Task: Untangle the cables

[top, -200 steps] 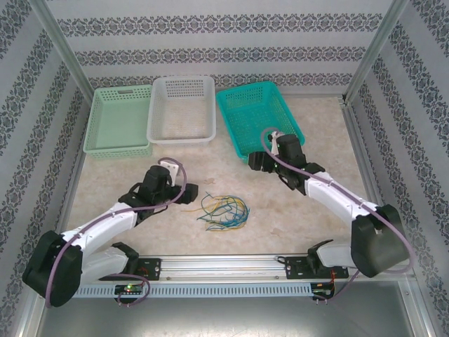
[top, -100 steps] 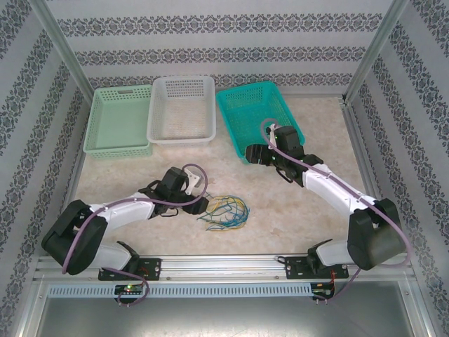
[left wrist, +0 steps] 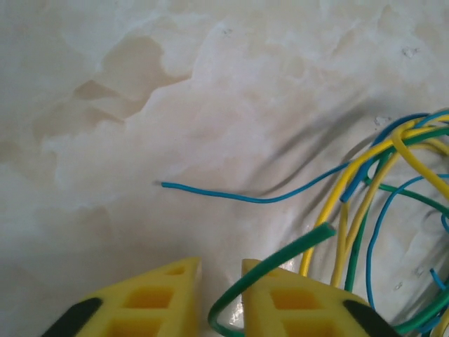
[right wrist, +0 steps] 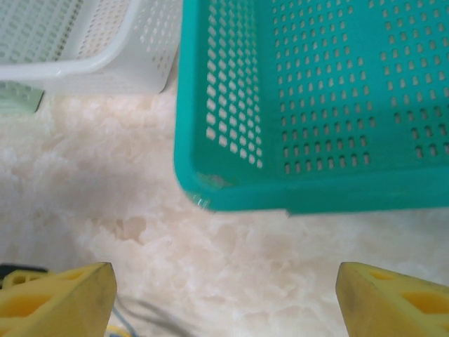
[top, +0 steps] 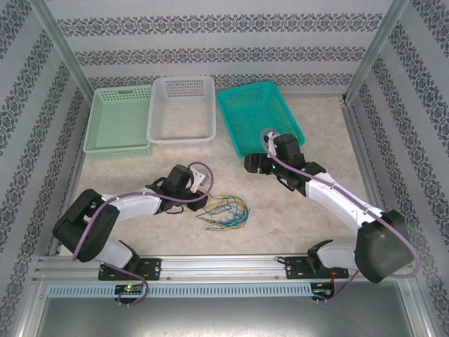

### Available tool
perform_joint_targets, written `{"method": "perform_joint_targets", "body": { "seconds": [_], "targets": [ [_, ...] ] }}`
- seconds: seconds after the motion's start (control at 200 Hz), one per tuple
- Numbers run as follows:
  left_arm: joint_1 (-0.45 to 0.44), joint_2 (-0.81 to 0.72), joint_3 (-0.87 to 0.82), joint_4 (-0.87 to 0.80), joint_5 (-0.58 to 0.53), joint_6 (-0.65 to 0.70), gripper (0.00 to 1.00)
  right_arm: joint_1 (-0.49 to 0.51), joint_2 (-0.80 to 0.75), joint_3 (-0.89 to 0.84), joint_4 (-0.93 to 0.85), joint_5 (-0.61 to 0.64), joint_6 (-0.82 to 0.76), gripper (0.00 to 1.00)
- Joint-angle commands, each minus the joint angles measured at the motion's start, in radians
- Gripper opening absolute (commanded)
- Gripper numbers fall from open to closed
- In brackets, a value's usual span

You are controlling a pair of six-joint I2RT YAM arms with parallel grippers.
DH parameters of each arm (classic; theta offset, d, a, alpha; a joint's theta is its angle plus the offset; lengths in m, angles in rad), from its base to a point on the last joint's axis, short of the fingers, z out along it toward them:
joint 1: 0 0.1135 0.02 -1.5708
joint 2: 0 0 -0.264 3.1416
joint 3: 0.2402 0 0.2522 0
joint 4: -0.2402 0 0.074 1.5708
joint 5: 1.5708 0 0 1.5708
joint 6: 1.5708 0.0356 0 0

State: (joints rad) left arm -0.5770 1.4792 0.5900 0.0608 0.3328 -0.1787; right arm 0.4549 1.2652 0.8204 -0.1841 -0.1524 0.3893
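Cables (top: 223, 211) bunched on surface, front centre. Left gripper (left wrist: 219, 270) narrowly parted, green strand (left wrist: 280, 256) looping through the gap, unclamped. Right gripper (right wrist: 224, 274) wide, empty. I judge pulling now drags the tangle tighter

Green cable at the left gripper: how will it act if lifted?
Probably floppy: the green cable curves loosely between the fingers of the left gripper. Likely light, since it is so thin. It runs into the tangle of other strands, so lifting it may drag the whole bunch along.
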Motion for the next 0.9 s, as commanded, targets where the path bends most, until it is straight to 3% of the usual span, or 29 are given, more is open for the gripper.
{"method": "perform_joint_targets", "body": {
  "seconds": [0.0, 0.155, 0.315, 0.425, 0.545, 0.764, 0.894],
  "targets": [
    [-0.011, -0.032, 0.019, 0.006, -0.032, 0.005, 0.13, 0.081, -0.050, -0.054, -0.035, -0.034, -0.046, 0.91],
    [-0.011, -0.097, 0.041, -0.042, -0.057, 0.040, 0.08, 0.196, -0.051, -0.165, 0.062, -0.036, -0.022, 0.94],
    [-0.011, -0.121, 0.065, -0.078, -0.076, 0.071, 0.01, 0.269, 0.138, -0.099, 0.027, -0.003, -0.027, 0.91],
    [-0.011, -0.146, 0.071, -0.094, -0.097, 0.076, 0.00, 0.277, 0.270, -0.037, -0.021, 0.011, -0.007, 0.71],
    [-0.009, -0.195, 0.062, -0.101, -0.156, 0.071, 0.00, 0.279, 0.288, -0.046, -0.017, 0.053, 0.027, 0.45],
    [-0.001, -0.305, 0.050, -0.125, -0.315, 0.070, 0.00, 0.267, 0.182, -0.122, -0.024, 0.103, 0.034, 0.15],
    [0.015, -0.366, 0.053, -0.143, -0.398, 0.054, 0.00, 0.234, 0.094, -0.189, -0.015, 0.131, 0.070, 0.07]
  ]
}}
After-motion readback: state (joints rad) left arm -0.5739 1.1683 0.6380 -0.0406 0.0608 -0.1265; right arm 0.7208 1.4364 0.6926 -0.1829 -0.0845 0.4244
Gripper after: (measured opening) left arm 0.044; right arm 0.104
